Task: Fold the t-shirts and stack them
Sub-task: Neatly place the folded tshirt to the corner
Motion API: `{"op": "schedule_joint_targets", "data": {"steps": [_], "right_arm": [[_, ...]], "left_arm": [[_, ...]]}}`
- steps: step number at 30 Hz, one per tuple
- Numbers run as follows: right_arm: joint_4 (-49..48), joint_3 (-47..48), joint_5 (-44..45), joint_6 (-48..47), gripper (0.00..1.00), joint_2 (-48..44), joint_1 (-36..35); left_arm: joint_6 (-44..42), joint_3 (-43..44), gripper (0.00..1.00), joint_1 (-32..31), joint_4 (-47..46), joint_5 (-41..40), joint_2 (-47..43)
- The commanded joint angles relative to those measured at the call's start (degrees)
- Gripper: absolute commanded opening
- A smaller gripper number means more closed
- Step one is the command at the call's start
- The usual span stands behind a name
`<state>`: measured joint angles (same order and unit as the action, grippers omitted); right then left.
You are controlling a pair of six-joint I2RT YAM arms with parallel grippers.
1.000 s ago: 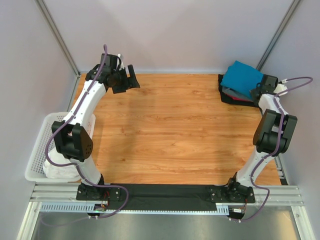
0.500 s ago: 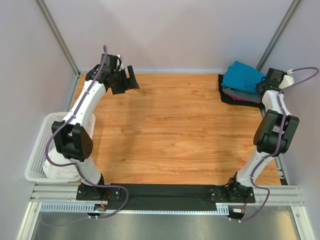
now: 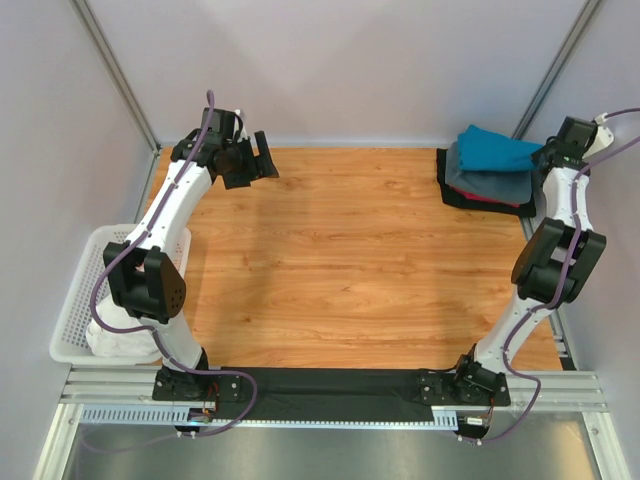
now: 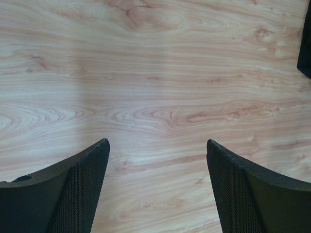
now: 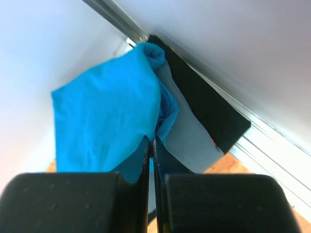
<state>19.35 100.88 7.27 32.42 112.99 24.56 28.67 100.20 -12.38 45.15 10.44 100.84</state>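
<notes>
**K:** Right side first. Where was the right gripper [image 5: 151,143]?

**M:** At the far right corner of the table [image 3: 340,260], over the stack. Its fingers [image 5: 73,204] were pressed flat together, and a fold of the teal t-shirt [image 5: 104,109] ran in between the tips. Logged as shut.

**K:** How did the teal one lie?

**M:** In the wrist view it spread away from the tips as a loose sheet, bunched at its far end. From overhead it was the top layer of the pile, with one edge drawn toward the gripper.

**K:** Layers beneath?

**M:** The grey t-shirt [image 3: 490,182] lay directly under the teal one. A thin strip of the red t-shirt [image 3: 488,199] showed below the grey. The dark t-shirt [image 3: 450,188] was at the bottom, its back edge along the table's far edge. All four sat in the far right corner.

**K:** Left side?

**M:** The left gripper [image 3: 266,158] hung above the far left corner of the table, jaws spread wide over bare wood. Its wrist view showed wood grain between the two fingers. There was also a dark corner at the right edge of that view, which I could not identify.

**K:** Other items?

**M:** The white t-shirt [image 3: 112,342] lay bunched in the basket [image 3: 72,300]. The basket sat just off the table's left edge, toward the near left corner, partly hidden by the left arm.
</notes>
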Motion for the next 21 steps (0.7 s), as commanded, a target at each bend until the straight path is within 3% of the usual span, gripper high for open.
{"op": "schedule_joint_targets", "data": {"steps": [1,14,16,17,19,21], "right_arm": [[1.56,1.78,-1.46,-4.21,0.0,1.09,0.67],[6.74,3.71,-3.83,-7.64,0.01,3.11,2.43],[7.27,2.83,-4.28,-7.82,0.07,2.94,2.43],[8.41,2.05,-5.06,-7.82,0.2,2.68,2.43],[9.38,1.25,-5.68,-8.6,0.36,2.06,1.99],[10.79,0.72,-6.3,-10.18,0.43,0.57,0.77]], "left_arm": [[0.78,1.75,0.87,0.17,-0.5,0.9,-1.35],[1.66,2.1,0.87,0.17,-0.67,1.6,-0.55],[1.66,1.93,0.86,0.17,-0.85,1.6,-0.47],[1.66,1.84,0.87,0.17,-0.85,1.69,-0.47],[1.48,1.92,0.87,0.17,-0.94,1.69,-0.38],[1.22,1.75,0.87,0.17,-1.2,1.52,-0.38]]}}
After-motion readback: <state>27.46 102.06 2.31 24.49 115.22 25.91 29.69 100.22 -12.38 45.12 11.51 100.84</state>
